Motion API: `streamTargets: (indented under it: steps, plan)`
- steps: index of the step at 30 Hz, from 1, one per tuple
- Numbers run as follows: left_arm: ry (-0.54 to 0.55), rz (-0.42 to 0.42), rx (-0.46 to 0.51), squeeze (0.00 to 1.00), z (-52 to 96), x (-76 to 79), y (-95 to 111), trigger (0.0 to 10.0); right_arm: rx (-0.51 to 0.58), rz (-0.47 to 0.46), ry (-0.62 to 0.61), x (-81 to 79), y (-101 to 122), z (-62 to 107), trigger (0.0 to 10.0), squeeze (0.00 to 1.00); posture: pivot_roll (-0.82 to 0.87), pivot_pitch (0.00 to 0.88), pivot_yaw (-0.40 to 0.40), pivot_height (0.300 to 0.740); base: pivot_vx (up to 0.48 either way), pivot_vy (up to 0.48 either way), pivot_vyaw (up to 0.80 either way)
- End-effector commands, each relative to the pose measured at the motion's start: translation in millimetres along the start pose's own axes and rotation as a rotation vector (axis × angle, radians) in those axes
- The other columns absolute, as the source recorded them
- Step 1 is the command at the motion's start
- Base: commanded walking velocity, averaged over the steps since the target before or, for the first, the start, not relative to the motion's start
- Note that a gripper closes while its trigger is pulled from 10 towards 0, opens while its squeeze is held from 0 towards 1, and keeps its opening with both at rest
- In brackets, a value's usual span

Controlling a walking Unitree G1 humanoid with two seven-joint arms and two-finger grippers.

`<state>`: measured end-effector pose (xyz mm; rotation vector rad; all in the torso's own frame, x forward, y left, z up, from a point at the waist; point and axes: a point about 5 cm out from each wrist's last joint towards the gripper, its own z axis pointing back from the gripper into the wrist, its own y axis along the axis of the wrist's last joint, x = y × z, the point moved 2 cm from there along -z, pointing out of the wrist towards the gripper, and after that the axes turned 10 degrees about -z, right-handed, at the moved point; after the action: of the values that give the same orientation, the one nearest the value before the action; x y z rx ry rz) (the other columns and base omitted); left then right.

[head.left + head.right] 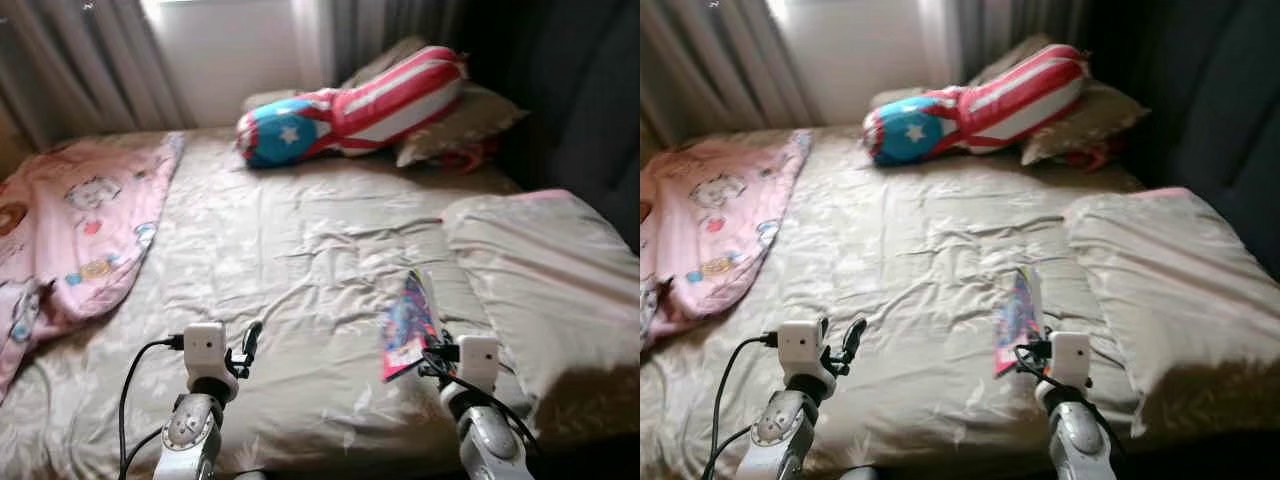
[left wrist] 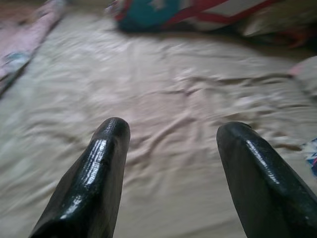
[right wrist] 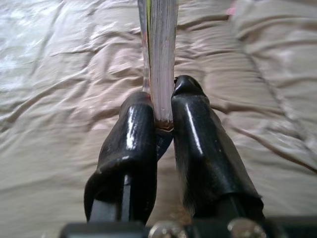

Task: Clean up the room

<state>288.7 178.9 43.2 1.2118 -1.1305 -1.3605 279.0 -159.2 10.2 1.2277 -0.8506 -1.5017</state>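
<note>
A thin, colourful book [image 1: 408, 325] is held edge-up above the beige bed sheet [image 1: 300, 250], near the bed's front right. My right gripper [image 3: 159, 106] is shut on the book [image 3: 158, 54], its two black fingers pinching the lower edge of the pages. My left gripper [image 2: 171, 134] hovers open over the front left of the bed, nothing between its fingers [image 2: 104, 163]. In the left eye view the left gripper [image 1: 248, 345] hovers well above the sheet.
A pink cartoon blanket [image 1: 85, 215] lies crumpled on the bed's left side. A red, white and blue star cushion [image 1: 345, 110] and a beige pillow [image 1: 460, 125] lie at the head. Another beige pillow [image 1: 550, 270] lies on the right. Grey curtains [image 1: 90, 60] hang behind.
</note>
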Motion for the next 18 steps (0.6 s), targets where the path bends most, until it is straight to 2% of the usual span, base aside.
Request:
streamTargets:
  steps: [1,10,13,14,18]
  plan:
    - [0.024,-0.002,-0.009,0.00,2.0,-7.5,-1.2,10.0,0.026,0.008,0.089,-20.1,6.6,-5.8,10.0,0.00,-0.05,0.022,0.010,0.646,0.000,0.000,0.00]
    - [0.017,-0.002,-0.006,0.00,1.9,-7.8,0.1,10.0,-0.025,0.047,0.212,-30.7,3.5,-8.9,10.0,0.00,-0.04,0.031,0.014,0.646,0.000,0.000,0.00]
    - [0.016,-0.004,-0.005,0.00,2.2,-8.2,0.6,10.0,-0.035,0.009,0.213,-30.4,5.5,-14.9,10.0,0.00,-0.04,0.036,0.017,0.646,0.000,0.000,0.00]
    - [0.014,-0.006,-0.004,0.00,2.8,-8.8,1.4,10.0,-0.035,-0.045,0.192,-27.3,9.7,-22.1,10.0,0.00,-0.02,0.046,0.021,0.646,0.000,0.000,0.00]
    - [0.010,-0.017,-0.002,0.00,5.3,-11.3,2.7,10.0,-0.065,-0.104,0.168,-23.8,17.4,-39.3,10.0,0.00,0.00,0.061,0.030,0.646,0.000,0.000,0.00]
